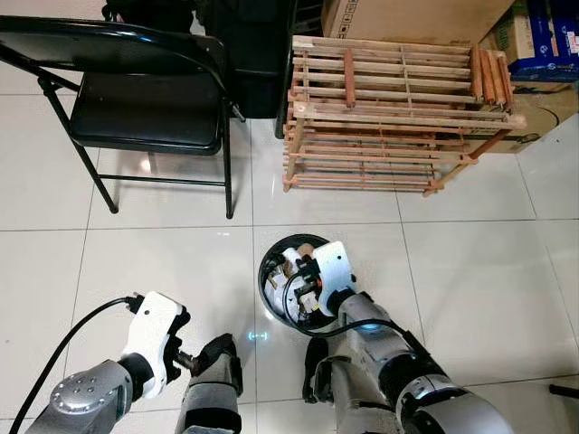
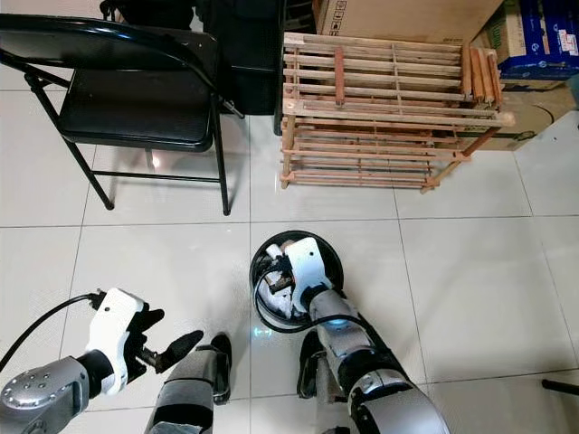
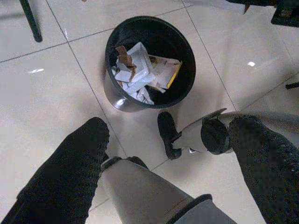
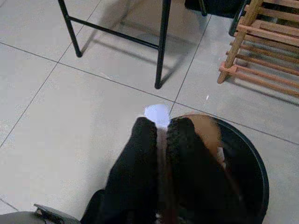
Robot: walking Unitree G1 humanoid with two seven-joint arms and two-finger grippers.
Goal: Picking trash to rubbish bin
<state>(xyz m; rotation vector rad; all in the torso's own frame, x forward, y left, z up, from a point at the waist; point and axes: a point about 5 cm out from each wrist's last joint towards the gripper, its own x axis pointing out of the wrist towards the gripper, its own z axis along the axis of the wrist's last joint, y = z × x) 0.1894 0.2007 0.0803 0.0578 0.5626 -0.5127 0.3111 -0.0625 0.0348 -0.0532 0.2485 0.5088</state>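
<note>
Right hand [image 4: 159, 135]: I see its two black fingers [image 4: 135, 172] pressed nearly together, a thin pale piece of trash [image 4: 157, 113] pinched between them; the white tip pokes out just past the fingertips, so the scrap's long axis runs along the fingers, pointing away from the wrist. A brownish bit sits beside one finger; I cannot tell what it is. The hand hangs directly over the round black rubbish bin [image 1: 269, 271], at the rim.

Left hand [image 2: 167, 348]: fingers spread apart, holding nothing, low over the tiled floor [image 1: 163, 262], with the bin off beyond the robot's legs [image 3: 140, 191]. In its wrist view the bin stands upright, already holding white paper scraps and cardboard bits [image 3: 138, 70].

Beyond the right hand: a black folding chair [image 1: 145, 113] and a wooden slatted rack [image 1: 398, 113].
</note>
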